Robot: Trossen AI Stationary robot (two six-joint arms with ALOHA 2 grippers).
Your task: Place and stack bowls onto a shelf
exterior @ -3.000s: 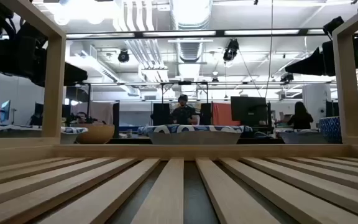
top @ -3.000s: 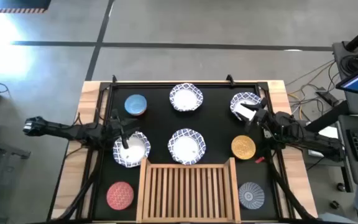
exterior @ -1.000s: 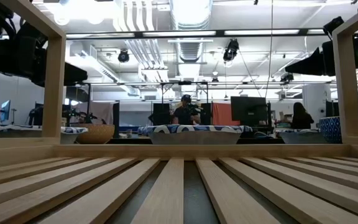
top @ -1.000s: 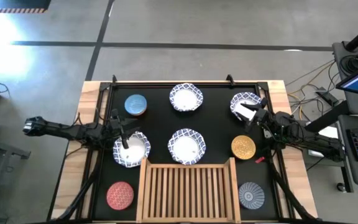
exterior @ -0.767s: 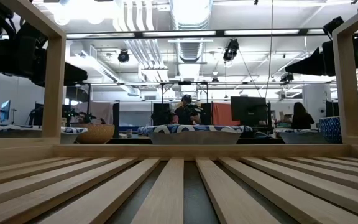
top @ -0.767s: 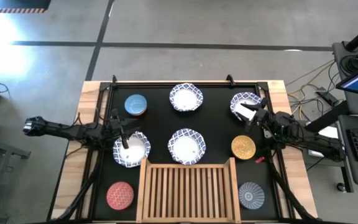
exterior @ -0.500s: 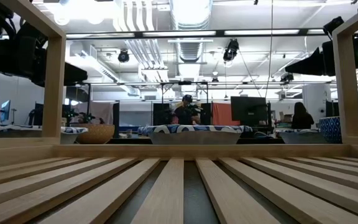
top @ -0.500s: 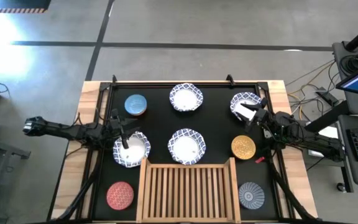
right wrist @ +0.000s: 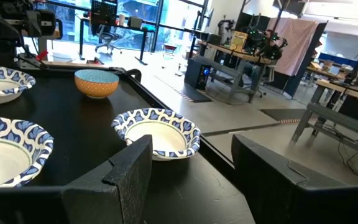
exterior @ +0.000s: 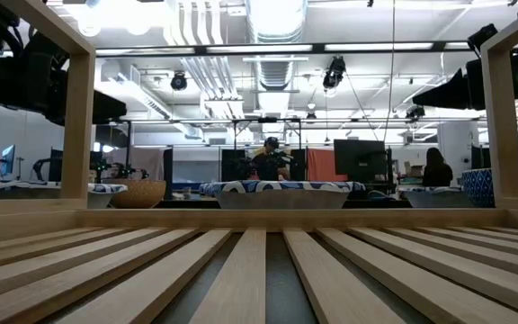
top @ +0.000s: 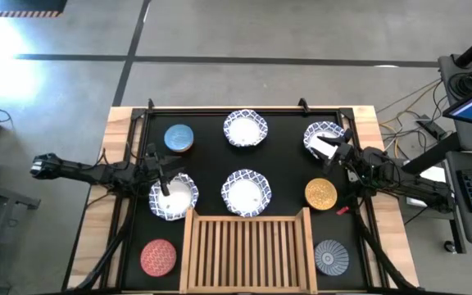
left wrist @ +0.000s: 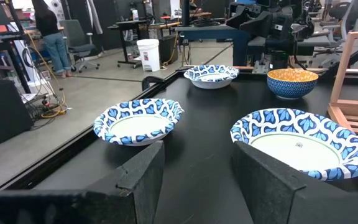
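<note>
In the high view, four white bowls with blue rims sit on a black mat: left [top: 174, 197], centre [top: 246, 192], far middle [top: 245, 129] and far right [top: 324, 137]. Around them are small blue [top: 179, 138], yellow [top: 320, 193], red [top: 158, 256] and grey-blue [top: 331, 256] bowls. The wooden slatted shelf [top: 248, 250] lies at the near edge with nothing on it. My left gripper [top: 164, 183] is open over the left white bowl's far rim. My right gripper [top: 328, 148] is open over the far right bowl's near rim. Both bowls are hidden in those wrist views.
The left wrist view shows the centre bowl [left wrist: 299, 140], the far middle bowl [left wrist: 140, 120] and the shelf rail [left wrist: 353, 81] ahead. The low view looks across the shelf slats [exterior: 259, 270]. Beyond the table are desks, monitors and people.
</note>
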